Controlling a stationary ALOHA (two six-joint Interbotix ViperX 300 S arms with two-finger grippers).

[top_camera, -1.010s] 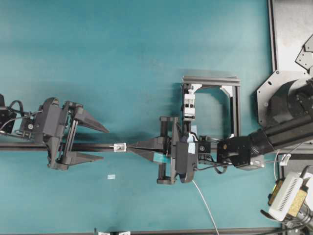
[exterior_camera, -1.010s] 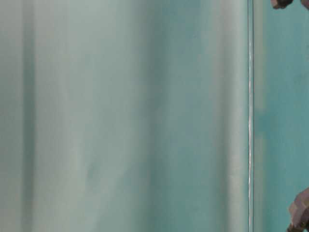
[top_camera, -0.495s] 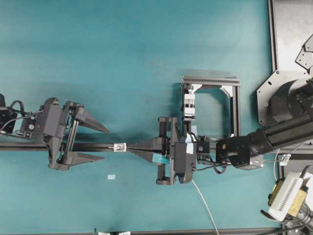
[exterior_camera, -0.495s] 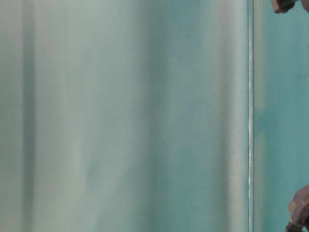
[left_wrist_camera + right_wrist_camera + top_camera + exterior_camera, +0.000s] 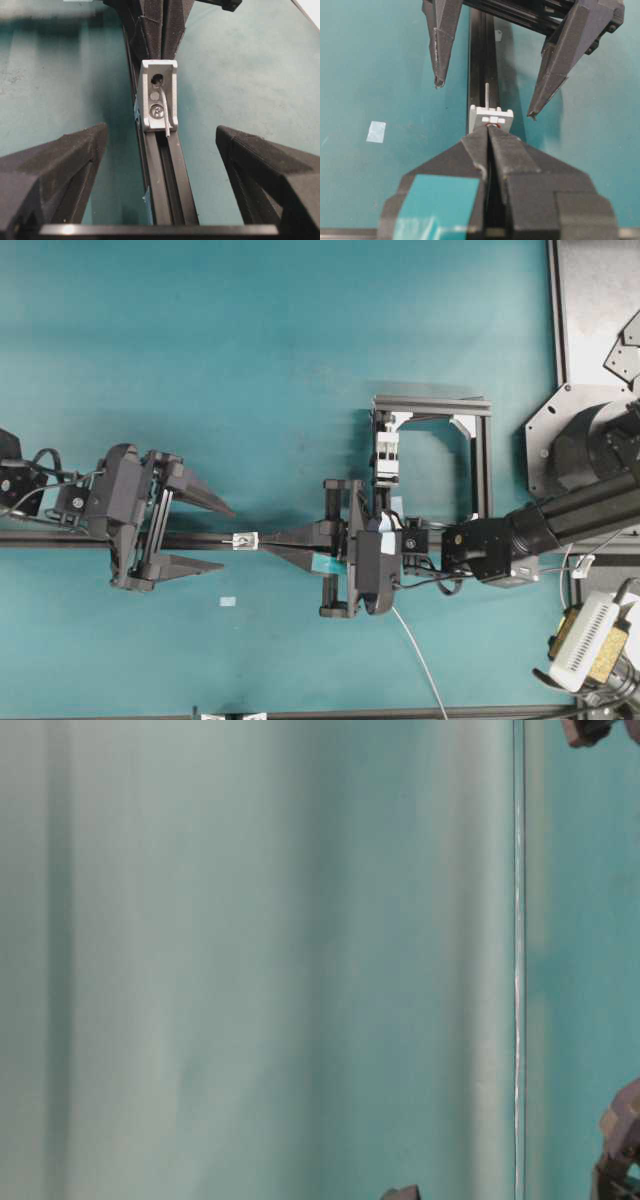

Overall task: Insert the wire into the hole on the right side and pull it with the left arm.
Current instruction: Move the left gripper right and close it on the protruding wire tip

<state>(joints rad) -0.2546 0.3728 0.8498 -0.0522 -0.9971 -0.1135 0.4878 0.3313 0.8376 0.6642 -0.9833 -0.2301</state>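
Two grippers face each other along a black rail point(image 5: 200, 539) that runs across the teal table point(image 5: 300, 360). On the left in the overhead view, the left gripper point(image 5: 222, 537) stands wide open, one pointed finger on each side of the rail and nothing between them; its tips stop just short of a small silver-white block point(image 5: 243, 539) mounted on the rail. The left wrist view shows that block point(image 5: 159, 95) head-on between the spread fingers point(image 5: 55, 165), with the hole point(image 5: 157, 78) near its top and a screw below. The wire point(image 5: 165, 112) comes out of the hole on this side, a short silver end hanging down over the block's face and ending just beside the rail's slot, free of both fingers. Right of the block, the right gripper point(image 5: 268, 539) is closed, its tips pressed together and touching the block's far face. In the right wrist view the wire's end point(image 5: 487, 95) stands past the block point(image 5: 491, 118), between the left gripper's two tips. Whether wire is pinched inside the closed right gripper point(image 5: 489, 131) cannot be told. A scrap of pale tape point(image 5: 228, 601) lies on the table near the rail. Further right stands a dark metal frame point(image 5: 432, 455), well apart from the block.
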